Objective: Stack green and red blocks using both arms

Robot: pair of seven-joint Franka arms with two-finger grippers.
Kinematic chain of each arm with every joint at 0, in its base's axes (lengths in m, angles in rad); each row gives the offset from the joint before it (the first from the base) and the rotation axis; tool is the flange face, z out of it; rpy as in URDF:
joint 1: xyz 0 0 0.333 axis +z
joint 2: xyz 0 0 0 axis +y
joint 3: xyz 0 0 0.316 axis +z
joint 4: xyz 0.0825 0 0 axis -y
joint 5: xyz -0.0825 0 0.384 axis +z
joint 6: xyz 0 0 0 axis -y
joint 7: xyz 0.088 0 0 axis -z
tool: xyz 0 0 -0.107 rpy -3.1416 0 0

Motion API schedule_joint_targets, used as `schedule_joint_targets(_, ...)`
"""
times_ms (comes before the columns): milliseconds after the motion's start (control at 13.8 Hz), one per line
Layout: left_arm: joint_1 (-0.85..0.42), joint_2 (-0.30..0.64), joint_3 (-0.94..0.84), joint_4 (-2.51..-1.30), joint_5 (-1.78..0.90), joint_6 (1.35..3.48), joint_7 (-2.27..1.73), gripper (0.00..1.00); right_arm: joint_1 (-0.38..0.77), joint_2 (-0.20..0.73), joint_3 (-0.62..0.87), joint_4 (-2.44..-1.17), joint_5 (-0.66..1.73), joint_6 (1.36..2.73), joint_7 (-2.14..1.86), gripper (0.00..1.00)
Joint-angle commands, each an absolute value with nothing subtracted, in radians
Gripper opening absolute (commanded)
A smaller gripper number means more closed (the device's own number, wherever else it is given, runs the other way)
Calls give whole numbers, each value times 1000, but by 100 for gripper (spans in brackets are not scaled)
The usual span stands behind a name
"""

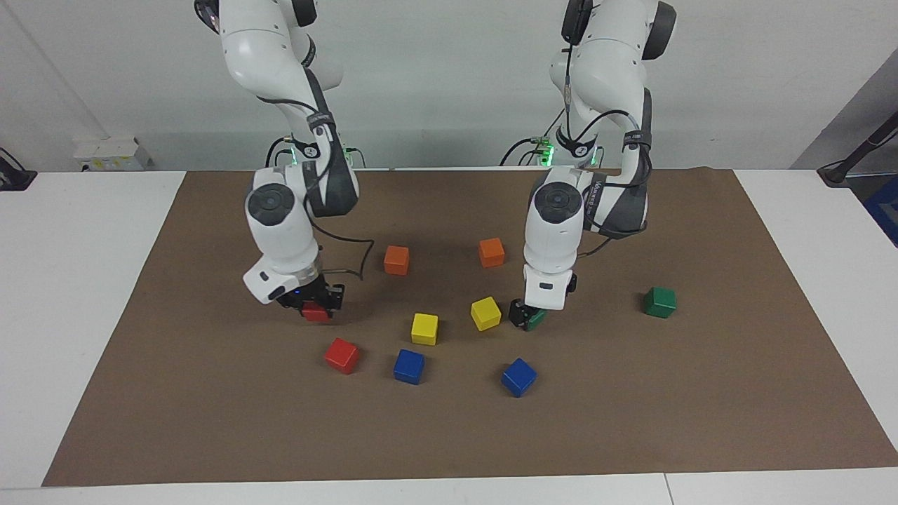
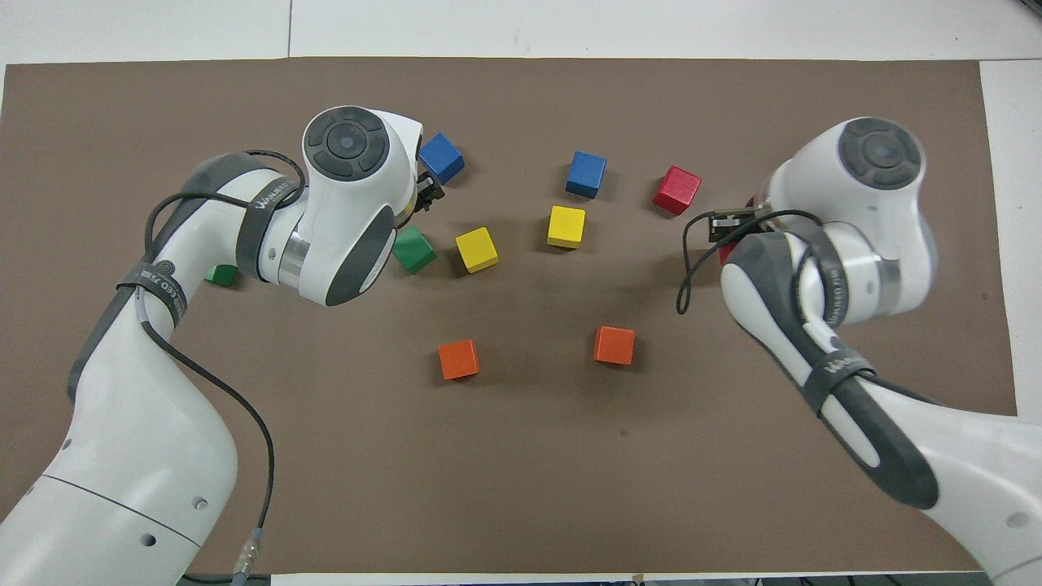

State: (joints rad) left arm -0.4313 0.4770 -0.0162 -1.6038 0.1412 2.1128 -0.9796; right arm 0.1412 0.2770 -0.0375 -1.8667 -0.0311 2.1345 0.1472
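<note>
Writing: a dark band on each arm carries white lettering, too small to read.

Left gripper (image 1: 527, 315): centre-right of the facing view, low at the mat (image 1: 631, 421); fingers open above a green block (image 1: 537, 319), seen at centre-left of the overhead view (image 2: 413, 249).

Right gripper (image 1: 316, 303): centre-left of the facing view, low at the mat; fingers clamped on a red block (image 1: 316, 313), mostly hidden under the wrist.

Count:
- Green, 2: one under the left gripper; one free (image 1: 660, 301) at right of the facing view.
- Red, 2: one held; one free (image 1: 342, 355) at lower left of centre.
- Yellow, 2: (image 1: 424, 329), (image 1: 485, 313), centre.
- Blue, 2: (image 1: 409, 366), (image 1: 518, 376), below the yellows.
- Orange, 2: (image 1: 396, 260), (image 1: 492, 252), above the yellows.
</note>
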Motion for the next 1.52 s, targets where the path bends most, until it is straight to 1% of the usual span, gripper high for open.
schedule_joint_targets(0,-428,443,-15,-1692,166,2205,-996,100,14,189,-25,-1910,-46,2080,-51,0)
schedule_joint_targets(73,-429,430,-15,-1744,164,2259,-999,100,-26,187,-25,-1934,-46,2123,-105,0)
schedule_joint_targets(145,-436,417,-17,-1788,164,2299,-1005,100,-37,190,-26,-1956,-46,2193,-103,0)
schedule_joint_targets(363,-439,408,-20,-1815,164,2310,-999,100,-81,251,-29,-1968,-58,2238,-72,0)
schedule_joint_targets(653,-440,399,-18,-1859,163,2351,-1009,100,-106,310,-28,-1974,-80,2315,-80,0)
schedule_joint_targets(725,-443,400,-18,-1859,163,2353,-1023,88,-110,320,-28,-1974,-80,2328,-80,0)
schedule_joint_targets(798,-445,402,-18,-1858,163,2353,-1064,52,-112,325,-28,-1974,-80,2330,-80,0)
schedule_joint_targets(870,-451,402,-18,-1855,163,2349,-1092,21,-115,324,-28,-1976,-78,2330,-77,0)
schedule_joint_targets(943,-465,400,-15,-1853,163,2335,-1095,0,-118,324,-28,-1974,-78,2330,-71,0)
schedule_joint_targets(1016,-466,400,-14,-1847,164,2315,-1091,0,-127,324,-26,-1976,-77,2336,-68,0)
schedule_joint_targets(1088,-453,394,-14,-1815,169,2256,-1057,0,-139,324,-26,-1977,-77,2345,-69,48)
schedule_joint_targets(1161,-424,344,-12,-1798,169,2185,-928,0,-144,324,-26,-1976,-77,2345,-71,99)
schedule_joint_targets(1306,-281,240,-24,-1812,129,2047,-598,0,-146,322,-26,-1973,-77,2336,-71,100)
schedule_joint_targets(1451,-177,183,-14,-1815,39,1996,-290,0,-143,311,-28,-1965,-77,2306,-77,100)
